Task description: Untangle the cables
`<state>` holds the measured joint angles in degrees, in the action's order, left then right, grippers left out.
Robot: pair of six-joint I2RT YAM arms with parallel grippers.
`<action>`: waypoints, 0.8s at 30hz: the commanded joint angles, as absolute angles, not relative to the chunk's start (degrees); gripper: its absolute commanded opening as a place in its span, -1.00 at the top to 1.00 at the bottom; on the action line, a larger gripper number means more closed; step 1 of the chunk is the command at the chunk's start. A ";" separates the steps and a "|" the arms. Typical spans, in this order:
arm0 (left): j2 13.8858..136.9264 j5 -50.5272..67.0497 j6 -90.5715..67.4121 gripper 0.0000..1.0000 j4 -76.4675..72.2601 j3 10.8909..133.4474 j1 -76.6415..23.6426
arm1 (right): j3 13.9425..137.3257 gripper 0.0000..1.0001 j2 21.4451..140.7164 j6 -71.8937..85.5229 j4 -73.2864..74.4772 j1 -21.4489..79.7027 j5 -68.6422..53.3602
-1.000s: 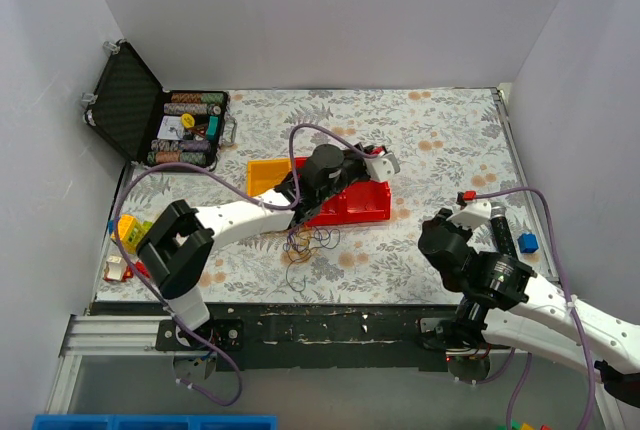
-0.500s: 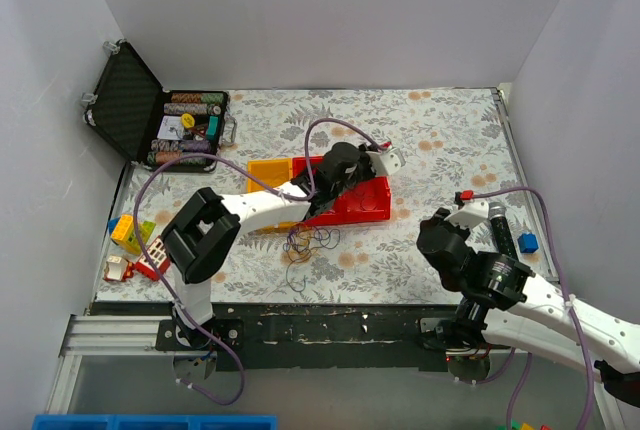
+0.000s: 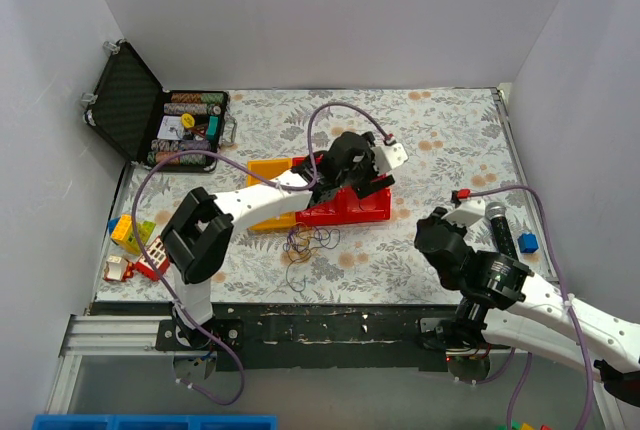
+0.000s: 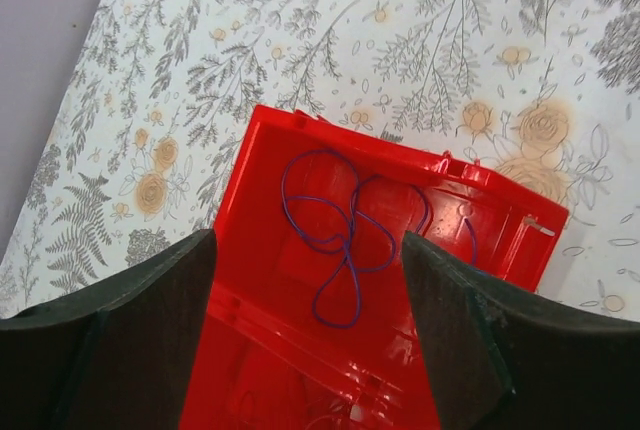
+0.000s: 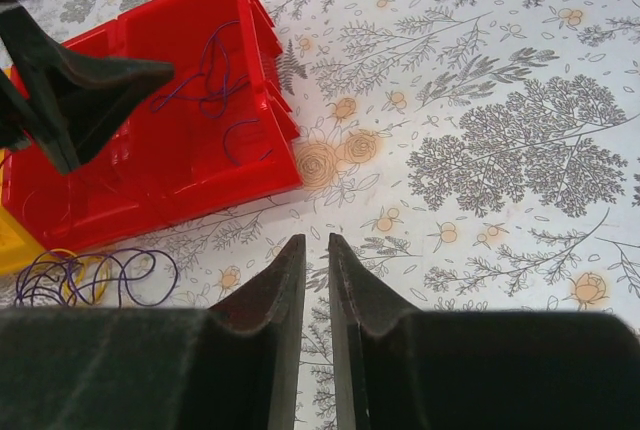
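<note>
The cables lie in two places. A loose bundle of yellow, orange and purple loops rests on the table just in front of the red tray. One thin purple wire lies coiled inside that tray. My left gripper hangs over the tray's right half, open wide, with nothing between its pads and the purple wire below. My right gripper hovers over bare tablecloth to the right of the tray, with a narrow gap between its fingers and nothing in it.
A yellow tray adjoins the red one on its left. An open black case of chips sits at the back left. Toy blocks lie at the left edge. A blue block and a dark cylinder lie at the right.
My left arm has come down over the red tray and its jaws have gone from shut to wide open. The right arm has hardly moved.
</note>
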<state>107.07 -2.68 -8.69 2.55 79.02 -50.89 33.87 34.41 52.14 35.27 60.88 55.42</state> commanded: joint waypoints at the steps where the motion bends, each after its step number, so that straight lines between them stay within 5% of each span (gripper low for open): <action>1: 97.31 -0.88 -12.12 -0.73 12.98 87.35 -50.01 | 32.96 0.50 35.15 47.83 28.23 60.91 53.71; 3: 94.23 -0.09 -12.74 -0.96 19.30 90.08 -49.66 | 32.17 0.41 36.29 45.80 24.63 60.91 51.08; 12: 81.76 5.45 -18.10 -0.96 43.93 96.24 -34.12 | 31.81 -0.13 54.20 38.68 5.73 61.00 32.01; 24: 66.19 2.82 -23.03 -0.96 49.41 83.43 -26.11 | 40.86 -0.24 81.11 34.46 -6.50 61.79 19.87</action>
<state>70.41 4.12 -20.93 47.68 87.72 -27.44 36.51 77.95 37.04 0.45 61.28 23.07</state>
